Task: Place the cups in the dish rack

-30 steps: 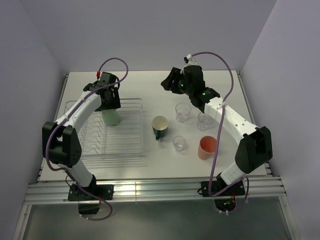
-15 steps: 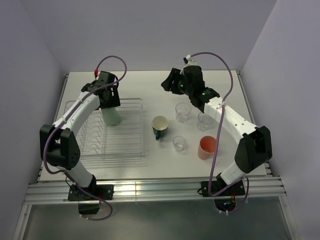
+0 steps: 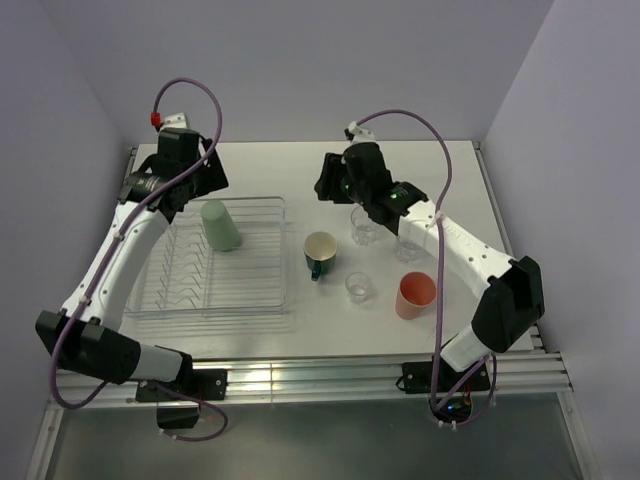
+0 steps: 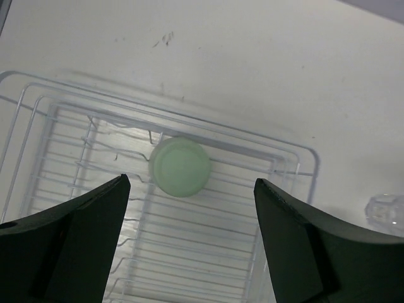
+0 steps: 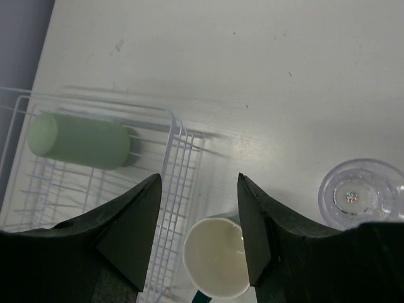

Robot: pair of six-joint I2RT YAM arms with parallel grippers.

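The pale green tumbler (image 3: 220, 225) stands upside down in the back of the dish rack (image 3: 265, 300). It also shows in the left wrist view (image 4: 180, 166) and the right wrist view (image 5: 79, 140). My left gripper (image 3: 200, 185) hangs open and empty above it (image 4: 191, 183). My right gripper (image 3: 328, 180) is open and empty (image 5: 199, 178) above the dark teal mug (image 3: 320, 250), whose cream inside shows between the fingers (image 5: 214, 255). Three clear glasses (image 3: 365, 225) (image 3: 408, 243) (image 3: 358, 287) and the salmon-pink tumbler (image 3: 415, 293) stand on the table right of the rack.
The rack's right rim (image 5: 183, 151) lies just left of the mug. One clear glass (image 5: 360, 192) is right of the right fingers. The white table (image 3: 300, 165) ends at a metal rail along the front; grey walls close in the back and sides.
My left gripper has risen straight up from the green tumbler. My right gripper has shifted left and lower, over the mug.
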